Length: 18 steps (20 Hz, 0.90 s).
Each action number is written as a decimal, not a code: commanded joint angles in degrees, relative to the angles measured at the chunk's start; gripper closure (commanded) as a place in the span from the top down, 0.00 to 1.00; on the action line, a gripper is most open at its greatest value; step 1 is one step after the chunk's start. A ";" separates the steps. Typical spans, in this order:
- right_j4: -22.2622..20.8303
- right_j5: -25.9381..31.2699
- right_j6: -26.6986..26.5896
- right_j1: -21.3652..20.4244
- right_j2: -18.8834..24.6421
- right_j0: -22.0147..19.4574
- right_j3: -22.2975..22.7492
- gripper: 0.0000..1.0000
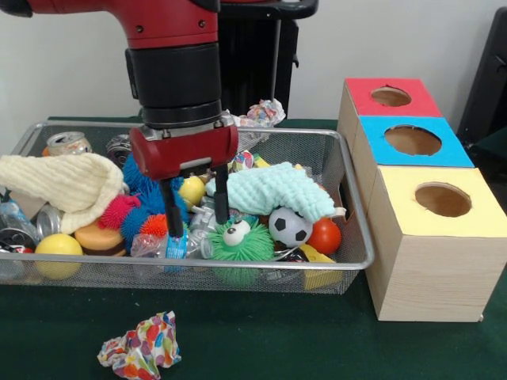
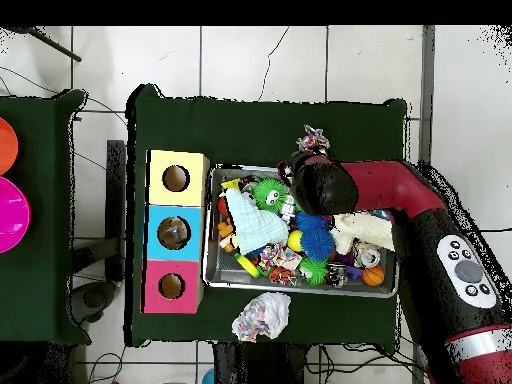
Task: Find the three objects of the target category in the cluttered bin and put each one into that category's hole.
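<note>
The wire mesh bin (image 1: 354, 207) is full of mixed items; it also shows in the overhead view (image 2: 211, 232). My gripper (image 1: 198, 226) is above the bin's front part, fingers (image 1: 171, 214) apart and open. A crushed clear bottle with blue markings (image 1: 169, 244) lies at the fingertips, with more clear plastic (image 1: 200, 220) between them. Another clear bottle (image 1: 9, 215) lies at the bin's left end. The red-topped box's hole (image 1: 390, 96) is the farthest of three, right of the bin, and shows in the overhead view (image 2: 171, 286). In the overhead view the arm (image 2: 322, 187) hides the gripper.
The blue-topped box's hole (image 1: 413, 140) and the yellow-topped box's hole (image 1: 443, 199) are nearer. The bin holds a cream cloth (image 1: 59, 180), a mint cloth (image 1: 281, 190), blue spiky balls (image 1: 145, 194), a green spiky ball (image 1: 238, 240), a small football (image 1: 289, 226) and cans (image 1: 67, 143). Crumpled paper (image 1: 141, 347) lies in front.
</note>
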 commanded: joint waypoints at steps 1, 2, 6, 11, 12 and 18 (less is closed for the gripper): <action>-4.23 4.94 -12.21 -0.08 0.53 -1.09 6.59 1.00; -4.04 5.01 -12.42 -0.07 0.73 -1.42 6.86 1.00; -4.06 4.76 -13.17 0.25 1.28 -2.46 7.44 1.00; -4.22 2.62 -11.43 0.82 1.21 -3.88 8.90 1.00; -4.21 2.09 -11.06 0.79 1.24 -4.37 9.46 1.00; -5.40 0.95 -11.89 0.53 1.71 -6.66 11.67 1.00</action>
